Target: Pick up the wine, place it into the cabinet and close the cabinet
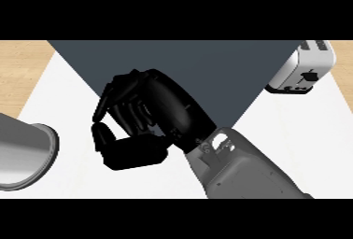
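One hand logged in head view, right hand (147,122) over the white counter (303,140), fingers curled together, wine not made out, dark grey panel (207,60) behind, toaster (303,67) far right, metal pot (24,151) at left edge

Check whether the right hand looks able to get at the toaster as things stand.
Probably yes. The right hand is raised over the middle of the counter, fingers curled, and the toaster stands to its right near the far edge, with the dark grey panel showing between them. Whether the hand holds anything cannot be told.
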Controlling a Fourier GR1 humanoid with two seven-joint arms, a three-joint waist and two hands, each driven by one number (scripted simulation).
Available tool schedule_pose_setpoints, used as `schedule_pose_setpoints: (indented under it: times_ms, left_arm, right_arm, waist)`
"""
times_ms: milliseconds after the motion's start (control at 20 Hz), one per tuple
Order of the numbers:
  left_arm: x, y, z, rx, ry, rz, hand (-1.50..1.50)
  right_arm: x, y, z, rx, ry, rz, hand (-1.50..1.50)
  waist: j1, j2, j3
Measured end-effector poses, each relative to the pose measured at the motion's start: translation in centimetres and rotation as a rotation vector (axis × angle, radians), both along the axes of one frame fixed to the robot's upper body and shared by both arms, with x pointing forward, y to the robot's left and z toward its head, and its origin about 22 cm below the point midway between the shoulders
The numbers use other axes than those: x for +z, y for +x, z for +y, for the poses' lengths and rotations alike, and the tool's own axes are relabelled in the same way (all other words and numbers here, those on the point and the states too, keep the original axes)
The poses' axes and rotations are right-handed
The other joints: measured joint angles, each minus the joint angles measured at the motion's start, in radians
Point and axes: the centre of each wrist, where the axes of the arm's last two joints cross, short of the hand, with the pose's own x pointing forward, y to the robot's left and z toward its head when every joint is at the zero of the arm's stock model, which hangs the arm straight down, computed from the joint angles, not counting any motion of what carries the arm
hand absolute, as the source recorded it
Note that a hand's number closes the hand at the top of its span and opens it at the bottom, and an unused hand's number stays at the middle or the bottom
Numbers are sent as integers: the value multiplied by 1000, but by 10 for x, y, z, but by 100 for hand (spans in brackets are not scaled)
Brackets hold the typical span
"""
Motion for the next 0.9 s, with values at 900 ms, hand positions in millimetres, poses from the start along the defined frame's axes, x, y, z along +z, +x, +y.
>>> schedule_pose_setpoints:
  times_ms: [900]
  left_arm:
    - [-15,36,-47,-54,-29,38,-150]
  right_arm:
    - [-8,69,-22,73,-29,-87,150]
  waist:
    - [-10,-27,-10]
